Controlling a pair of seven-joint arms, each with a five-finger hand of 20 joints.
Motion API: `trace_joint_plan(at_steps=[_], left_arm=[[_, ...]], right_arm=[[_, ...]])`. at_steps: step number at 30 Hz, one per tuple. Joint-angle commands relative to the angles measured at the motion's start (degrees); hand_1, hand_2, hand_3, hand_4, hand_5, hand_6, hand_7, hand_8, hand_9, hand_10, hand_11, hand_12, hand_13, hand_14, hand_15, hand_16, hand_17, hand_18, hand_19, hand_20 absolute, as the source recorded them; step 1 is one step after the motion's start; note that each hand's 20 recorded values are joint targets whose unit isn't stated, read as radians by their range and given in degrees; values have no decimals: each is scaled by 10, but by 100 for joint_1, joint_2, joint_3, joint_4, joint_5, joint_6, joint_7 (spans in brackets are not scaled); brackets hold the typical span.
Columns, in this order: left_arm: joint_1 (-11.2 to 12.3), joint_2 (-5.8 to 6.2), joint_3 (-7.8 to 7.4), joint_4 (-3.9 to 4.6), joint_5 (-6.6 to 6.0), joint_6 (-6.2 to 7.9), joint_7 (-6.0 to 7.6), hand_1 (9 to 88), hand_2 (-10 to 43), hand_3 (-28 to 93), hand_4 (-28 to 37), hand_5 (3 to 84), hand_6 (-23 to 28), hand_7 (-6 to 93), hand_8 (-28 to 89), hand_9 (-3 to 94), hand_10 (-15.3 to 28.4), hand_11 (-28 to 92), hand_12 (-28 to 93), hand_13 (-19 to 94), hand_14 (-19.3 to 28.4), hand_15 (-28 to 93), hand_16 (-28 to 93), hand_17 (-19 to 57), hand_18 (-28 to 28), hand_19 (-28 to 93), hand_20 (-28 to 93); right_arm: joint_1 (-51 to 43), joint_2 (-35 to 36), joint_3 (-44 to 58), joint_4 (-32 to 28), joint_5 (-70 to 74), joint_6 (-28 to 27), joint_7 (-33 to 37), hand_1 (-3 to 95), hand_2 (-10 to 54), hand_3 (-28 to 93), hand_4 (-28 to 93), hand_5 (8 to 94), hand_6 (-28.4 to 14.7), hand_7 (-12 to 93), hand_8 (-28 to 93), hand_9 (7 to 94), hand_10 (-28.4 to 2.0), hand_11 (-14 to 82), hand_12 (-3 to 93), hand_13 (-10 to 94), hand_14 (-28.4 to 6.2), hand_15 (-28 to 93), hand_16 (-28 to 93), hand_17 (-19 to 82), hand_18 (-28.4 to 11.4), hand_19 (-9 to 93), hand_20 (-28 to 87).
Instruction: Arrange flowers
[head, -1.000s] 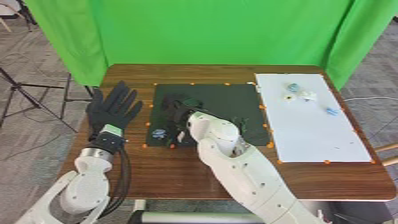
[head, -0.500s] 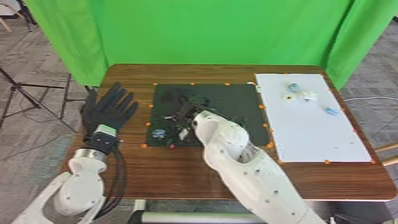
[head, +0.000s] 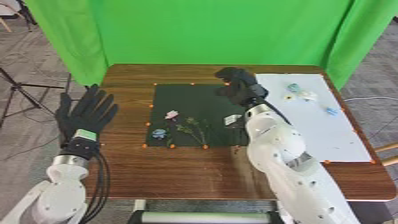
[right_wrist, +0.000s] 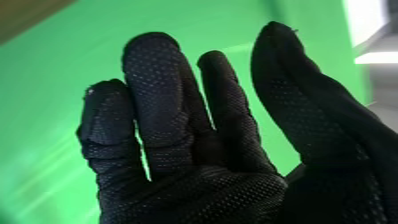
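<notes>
With right hand swung from near pink flower toward white sheet, loosely open, empty, with left hand spread, empty.

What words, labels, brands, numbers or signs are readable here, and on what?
None that can be read.
Pale green label at the wrist of the left hand: too small to make out any print.
Small white patch beside the right arm: too small to tell whether it bears text.
</notes>
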Motion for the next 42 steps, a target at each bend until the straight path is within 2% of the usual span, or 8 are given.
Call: trace_joint_plan(at_steps=[1,3,15,21,24,27,32,42], left_arm=[[249,66,-114,-133,-84,-56,237,190,210,643,-283,385,67,106,-77,307,131,166,96,216,140,313,-84,-53,135,349,94],[234,64,-61,-133,-133,6,252,189,210,645,-283,385,66,105,-77,308,130,165,96,218,140,312,-83,-54,136,349,94],[295,34,-78,-159,-65,-54,273,194,206,649,-283,387,63,108,-78,308,126,163,100,229,136,309,-78,-54,137,351,97],[311,59,-35,-167,-99,-31,336,196,206,647,-283,387,63,110,-79,309,125,162,100,231,135,309,-78,-54,138,350,97],[264,57,-3,-156,-90,-19,304,194,206,650,-283,387,63,111,-79,309,125,162,100,231,135,309,-78,-54,138,350,97],[220,79,36,-154,-100,-34,329,194,206,651,-283,387,63,111,-79,309,125,161,100,231,135,310,-77,-54,138,350,97],[111,110,119,-127,22,-92,309,197,194,669,-283,387,63,111,-79,309,124,162,101,230,136,310,-76,-54,137,349,97],[13,77,205,-109,46,-73,201,211,182,687,-283,388,63,115,-80,309,123,167,103,230,138,319,-74,-52,136,347,97]], right_arm=[[136,1063,645,365,42,-321,904,403,-51,807,-245,473,-60,157,-116,497,-161,105,127,656,-118,639,194,423,-183,882,244],[270,1233,739,526,-88,-484,1086,402,-51,806,-244,470,-63,153,-112,487,-164,103,126,654,-121,636,194,423,-186,883,242],[909,1538,843,1301,312,-1800,2388,381,-58,784,-238,438,-94,112,-96,417,-203,91,114,635,-151,645,182,417,-211,891,211],[1081,1604,854,1637,511,-2069,2627,376,-64,773,-233,430,-112,88,-86,402,-219,92,108,635,-156,659,180,420,-218,905,194],[1029,1678,935,1736,631,-2103,2669,374,-69,769,-231,413,-121,76,-81,383,-225,86,108,628,-159,666,181,418,-221,909,185],[954,1744,953,1826,533,-2007,2588,383,-86,773,-235,404,-122,75,-76,369,-223,90,106,616,-161,673,176,414,-222,913,171],[829,1881,979,1986,423,-2026,2431,438,-95,794,-264,405,-103,100,-91,369,-184,111,82,644,-144,659,165,416,-214,912,125],[896,1883,993,2271,757,-2347,2589,445,-95,795,-281,379,-113,88,-94,354,-184,115,78,646,-138,666,172,421,-209,917,122]])
